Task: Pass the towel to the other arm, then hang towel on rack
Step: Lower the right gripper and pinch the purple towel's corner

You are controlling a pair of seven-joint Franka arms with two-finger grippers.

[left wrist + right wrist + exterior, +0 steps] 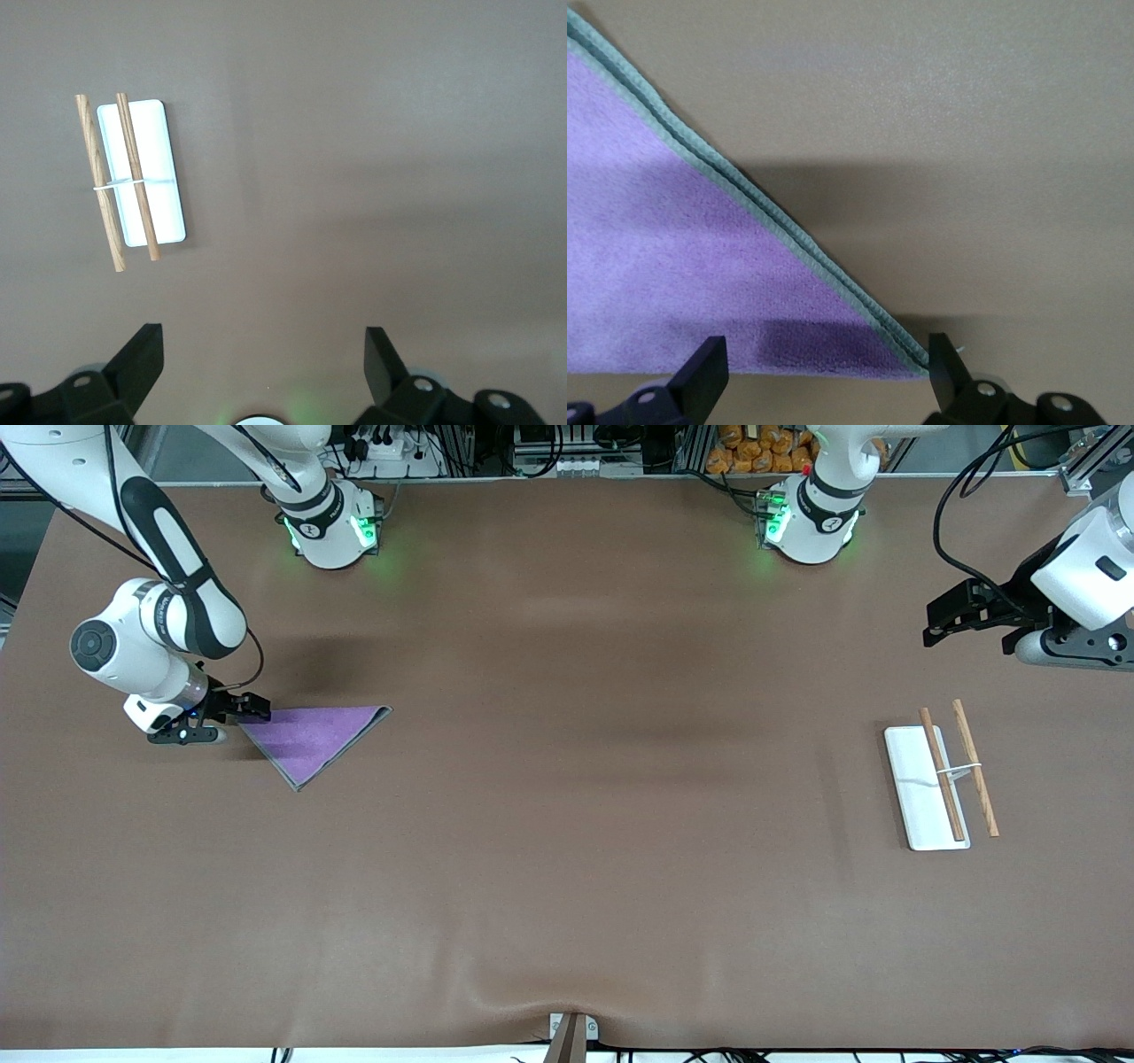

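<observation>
Purple towel (312,738) lies flat on the brown table (567,868), folded to a triangle, toward the right arm's end, about midway between the base edge and the camera edge. Right gripper (250,710) is down at the towel's corner, fingers spread wide with that corner (895,350) between them, nothing pinched. Rack (941,774) sits toward the left arm's end: white base, two wooden rods. Left gripper (952,615) hangs above bare table near that end, fingers (142,359) spread, holding nothing.
</observation>
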